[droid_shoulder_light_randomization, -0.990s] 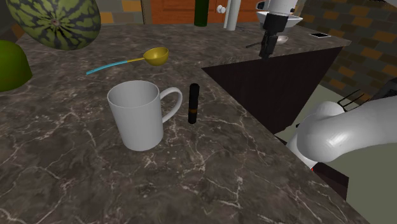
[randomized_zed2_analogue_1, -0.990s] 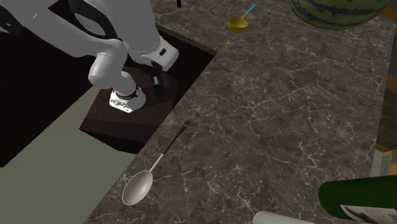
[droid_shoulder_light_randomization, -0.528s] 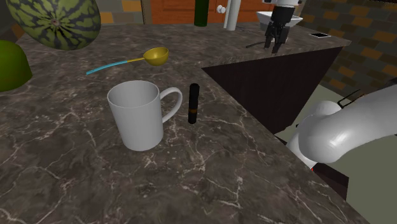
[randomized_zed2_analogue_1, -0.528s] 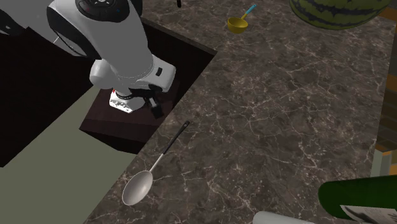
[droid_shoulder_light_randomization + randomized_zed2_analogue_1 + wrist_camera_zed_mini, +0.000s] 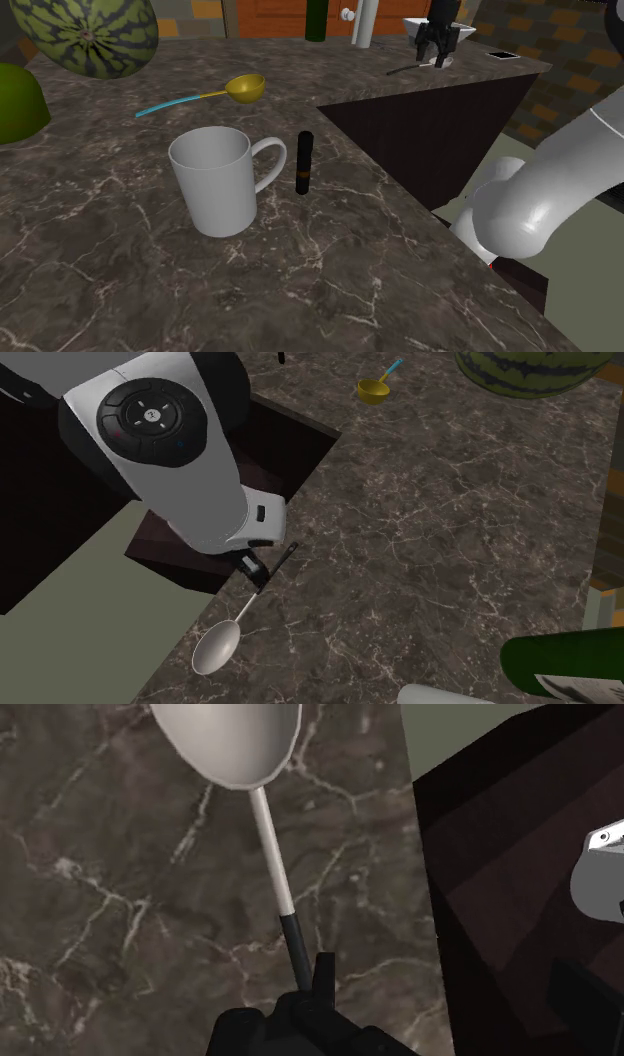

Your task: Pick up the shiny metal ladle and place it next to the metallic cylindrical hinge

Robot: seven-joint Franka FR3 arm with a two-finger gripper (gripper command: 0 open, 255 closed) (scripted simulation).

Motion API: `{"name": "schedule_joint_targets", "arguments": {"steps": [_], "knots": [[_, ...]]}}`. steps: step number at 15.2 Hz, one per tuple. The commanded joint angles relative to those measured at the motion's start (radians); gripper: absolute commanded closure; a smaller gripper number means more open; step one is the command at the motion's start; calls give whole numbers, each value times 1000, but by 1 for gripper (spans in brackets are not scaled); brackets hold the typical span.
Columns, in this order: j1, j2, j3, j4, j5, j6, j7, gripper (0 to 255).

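The fingers are standing apart at the black handle end of the ladle, gripping nothing; its bowl is lying beyond them on the surface. Pickup and placement are both awaiting execution. The dark cylindrical hinge is lying well apart from them.

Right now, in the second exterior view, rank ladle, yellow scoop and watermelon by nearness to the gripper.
1. Ladle, handle beside the gripper.
2. Yellow scoop, up the counter.
3. Watermelon, top right corner.

shoulder view looks across the counter; second exterior view faces back, close above the shared ladle
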Motion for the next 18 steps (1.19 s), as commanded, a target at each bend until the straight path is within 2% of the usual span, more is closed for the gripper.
{"name": "schedule_joint_targets", "arguments": {"steps": [1, 3, 5, 12, 18], "knots": [[26, 102, -78, 91, 40, -4, -143, 0], [38, 232, -163, 195, 115, -13, -296, 0], [8, 378, -224, 304, 218, -32, -451, 0], [15, 314, -196, 164, 168, 70, -412, 0], [16, 310, -195, 154, 164, 78, -409, 0]]}}
